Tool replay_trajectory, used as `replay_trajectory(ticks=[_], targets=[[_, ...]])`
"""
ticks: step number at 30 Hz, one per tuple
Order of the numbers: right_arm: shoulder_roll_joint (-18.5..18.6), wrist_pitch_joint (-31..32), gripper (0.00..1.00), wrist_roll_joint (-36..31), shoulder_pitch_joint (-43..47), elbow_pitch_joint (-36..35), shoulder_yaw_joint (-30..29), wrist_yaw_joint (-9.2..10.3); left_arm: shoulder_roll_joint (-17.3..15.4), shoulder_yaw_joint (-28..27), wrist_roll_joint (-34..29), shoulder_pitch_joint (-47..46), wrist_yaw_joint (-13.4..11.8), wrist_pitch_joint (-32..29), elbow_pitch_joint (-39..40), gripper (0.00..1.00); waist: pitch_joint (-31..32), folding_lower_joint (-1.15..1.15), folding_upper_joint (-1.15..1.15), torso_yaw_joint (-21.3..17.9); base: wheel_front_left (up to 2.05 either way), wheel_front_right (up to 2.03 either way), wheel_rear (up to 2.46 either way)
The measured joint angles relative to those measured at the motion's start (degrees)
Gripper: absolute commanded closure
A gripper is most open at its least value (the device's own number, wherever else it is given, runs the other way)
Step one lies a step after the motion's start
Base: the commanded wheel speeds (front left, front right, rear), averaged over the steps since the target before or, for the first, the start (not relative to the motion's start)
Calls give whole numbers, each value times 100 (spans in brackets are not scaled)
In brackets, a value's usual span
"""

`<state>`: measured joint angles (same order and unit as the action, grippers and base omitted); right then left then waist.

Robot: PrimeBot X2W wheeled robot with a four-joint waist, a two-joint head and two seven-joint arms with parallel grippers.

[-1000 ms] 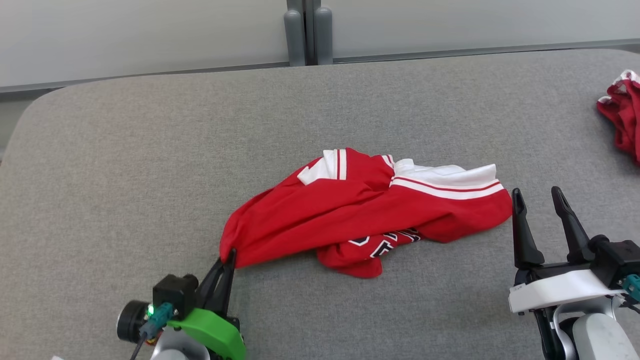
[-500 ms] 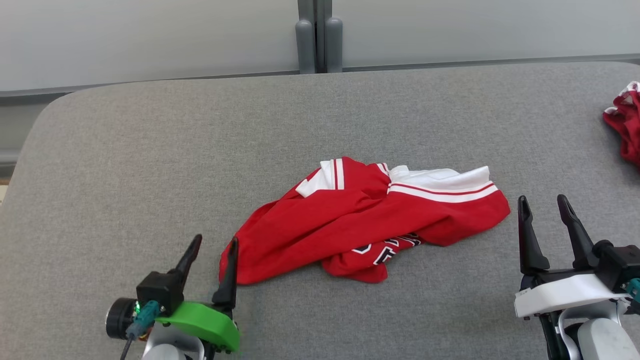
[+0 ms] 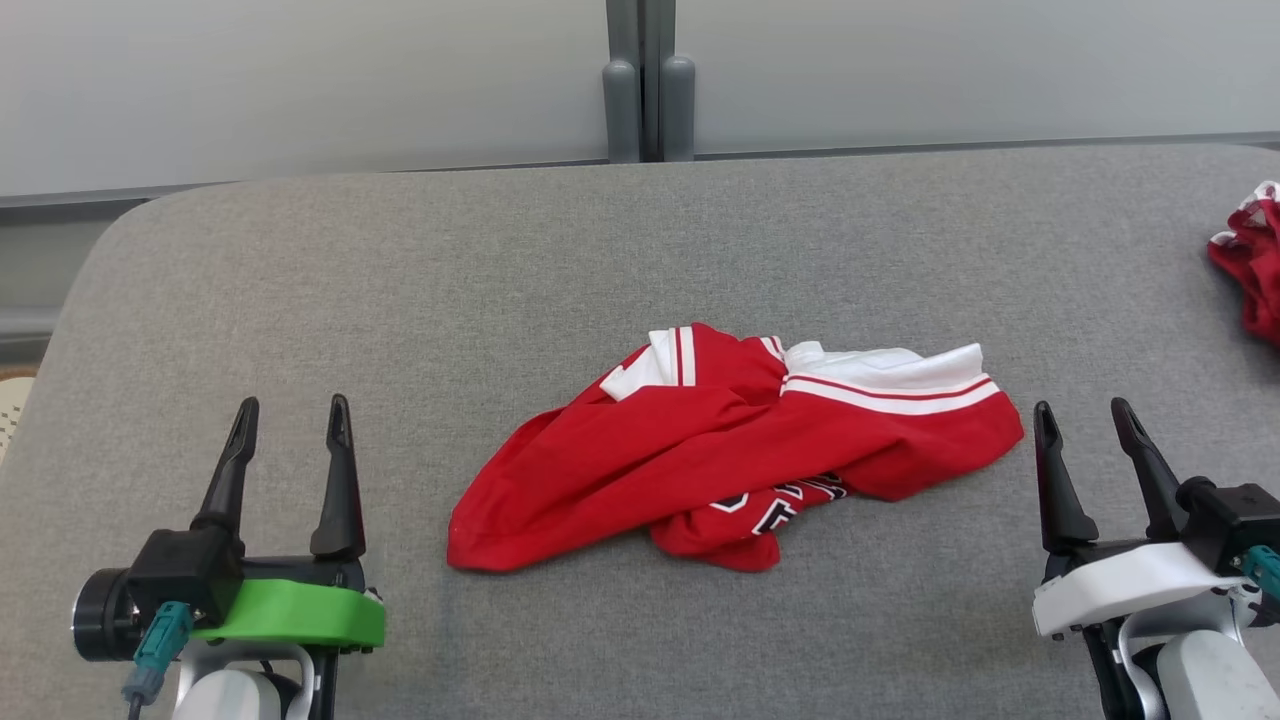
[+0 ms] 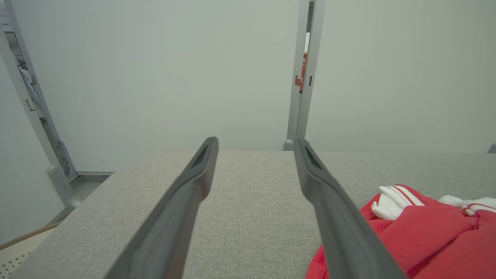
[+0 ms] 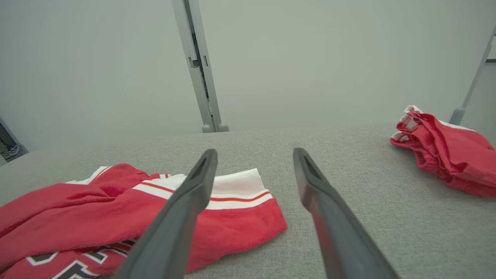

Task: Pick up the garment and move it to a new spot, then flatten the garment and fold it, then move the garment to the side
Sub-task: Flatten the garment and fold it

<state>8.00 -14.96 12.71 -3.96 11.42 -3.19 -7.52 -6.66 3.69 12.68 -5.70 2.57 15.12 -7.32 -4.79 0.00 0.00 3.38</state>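
A crumpled red garment (image 3: pixel 700 450) with white trim and lettering lies in the middle of the grey table (image 3: pixel 400 280). It also shows at the lower right of the left wrist view as red cloth (image 4: pixel 426 236) and at the lower left of the right wrist view (image 5: pixel 97 217). My left gripper (image 3: pixel 287 410) stands open at the lower left, well apart from the garment's left corner, with nothing between its fingers. My right gripper (image 3: pixel 1083 413) stands open just right of the garment's right end, also holding nothing.
A second bunched red and white garment (image 3: pixel 1250 260) lies at the table's far right edge, seen too in the right wrist view (image 5: pixel 445 155). Grey posts (image 3: pixel 650 95) and a pale wall stand behind the table. The table's rounded left corner is well beyond my left gripper.
My left gripper let go of the garment's left corner, opened and drew back to the left. The garment's corner dropped flat. The head camera tilted a little; the right gripper stayed put.
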Motion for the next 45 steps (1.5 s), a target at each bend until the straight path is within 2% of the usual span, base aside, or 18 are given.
replay_trajectory(ticks=[5, 15, 21, 28, 34, 35, 36, 37, 38, 45], targets=[[257, 186, 0, -18, -308, 141, 191, 0, 66, -220, -163, 96, 100, 0, 93, 0, -26, 0, 0, 43, 0, 0, 0], [909, 966, 0, 31, -1855, 714, 1093, 0, 290, -194, -285, 11, 263, 0, 63, 0, -267, 0, 0, 245, 0, 0, 0], [1194, 1404, 0, 347, -2525, 1547, 1664, 0, 347, -207, -283, -126, 328, 0, -1, 0, -442, 0, 0, 460, 0, 0, 0], [1443, 2049, 0, 697, -2784, 2708, 2225, 0, 367, -208, -282, -197, 347, 0, -13, 0, -607, 0, 0, 672, 0, 0, 0], [1457, 2327, 0, 1040, -2917, 3414, 2649, 0, 371, -156, -220, -224, 344, 0, -24, 0, -701, 0, 0, 752, 0, 0, 0], [1454, 2348, 18, 1140, -2940, 3476, 2704, 0, 371, -144, -214, -232, 339, 0, -29, 0, -705, 0, 0, 759, 0, 0, 0], [1449, 2349, 63, 1203, -2957, 3510, 2757, 0, 371, -141, -213, -234, 337, 0, -34, 0, -707, 0, 0, 759, 0, 0, 0], [1449, 2342, 86, 1256, -2979, 3542, 2831, 0, 371, -136, -212, -236, 325, 0, -36, 0, -707, 0, 0, 755, 0, 0, 0], [1450, 2280, 100, 1301, -2994, 3554, 2894, 0, 372, -134, -211, -237, 322, 0, -37, 0, -704, 0, 0, 747, 0, 0, 0], [1555, 1467, 100, 1294, -3208, 3785, 3033, -3, 374, -134, -209, -252, 298, 0, -59, 0, -662, 0, 0, 664, 0, 0, 0]])
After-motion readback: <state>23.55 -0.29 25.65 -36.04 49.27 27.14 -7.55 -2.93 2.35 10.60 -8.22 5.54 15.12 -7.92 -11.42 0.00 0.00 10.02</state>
